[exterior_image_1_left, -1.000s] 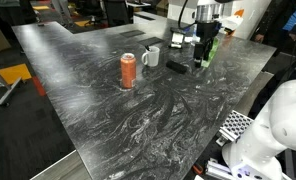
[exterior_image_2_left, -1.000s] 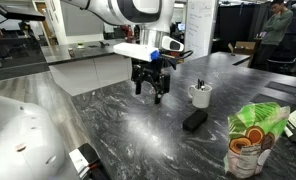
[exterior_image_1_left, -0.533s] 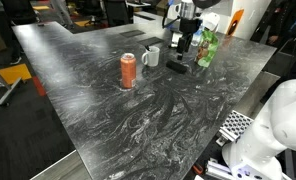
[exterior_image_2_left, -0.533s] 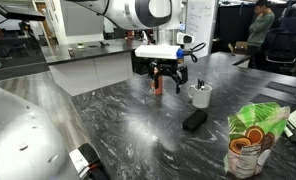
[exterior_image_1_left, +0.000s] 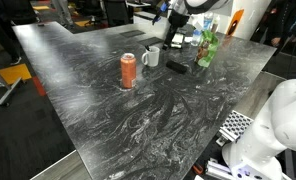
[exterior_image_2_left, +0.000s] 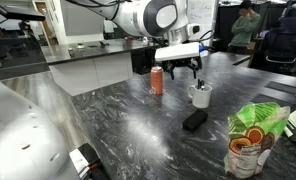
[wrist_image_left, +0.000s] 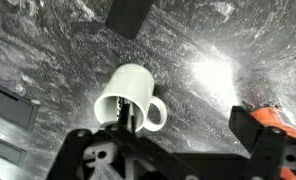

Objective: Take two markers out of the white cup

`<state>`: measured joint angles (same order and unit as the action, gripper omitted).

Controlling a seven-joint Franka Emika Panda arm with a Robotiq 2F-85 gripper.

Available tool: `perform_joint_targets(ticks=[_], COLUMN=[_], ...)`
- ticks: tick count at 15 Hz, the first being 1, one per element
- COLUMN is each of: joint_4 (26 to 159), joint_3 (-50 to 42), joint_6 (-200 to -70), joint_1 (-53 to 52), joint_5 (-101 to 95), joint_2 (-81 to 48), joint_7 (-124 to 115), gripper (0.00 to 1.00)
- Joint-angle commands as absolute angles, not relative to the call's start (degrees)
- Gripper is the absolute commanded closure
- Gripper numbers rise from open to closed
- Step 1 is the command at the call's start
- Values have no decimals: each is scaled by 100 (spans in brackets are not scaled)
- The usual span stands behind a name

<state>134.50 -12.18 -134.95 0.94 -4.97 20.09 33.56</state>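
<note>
Dark, glossy marbled tabletop [exterior_image_1_left: 138,125] in a cluttered lab carries the white cup [wrist_image_left: 126,95], upright near an orange can [exterior_image_1_left: 128,70]. Its markers [wrist_image_left: 124,118] look light, stiff and slick (best pinched near the tips standing above the rim). The gripper [wrist_image_left: 173,142] hovers over the cup, jaws spread wide and holding nothing.

No text, brand or number is legible in any view. The orange can [exterior_image_1_left: 128,70], beside the white cup [exterior_image_1_left: 151,57], is too small to resolve print. The green packet [exterior_image_2_left: 256,125], well apart from the cup, shows round brown-and-white artwork; its lettering is blurred.
</note>
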Motion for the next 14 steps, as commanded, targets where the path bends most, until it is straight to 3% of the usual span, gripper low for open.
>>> perform_joint_targets(ticks=[1, 3, 4, 10, 14], joint_4=[13498, 13444, 13304, 13445, 13365], joint_3=[-1572, -1676, -1601, -1494, -1724], joint_6=[-14201, -14279, -13620, -13782, -14578], joint_1=[-189, -259, -108, -40, -324], joint_5=[284, 645, 538, 483, 1339], joint_2=[1830, 1715, 1634, 1737, 1473], joint_7=[4323, 4755, 4523, 4433, 5244], gripper=[0, 0, 0, 0, 0])
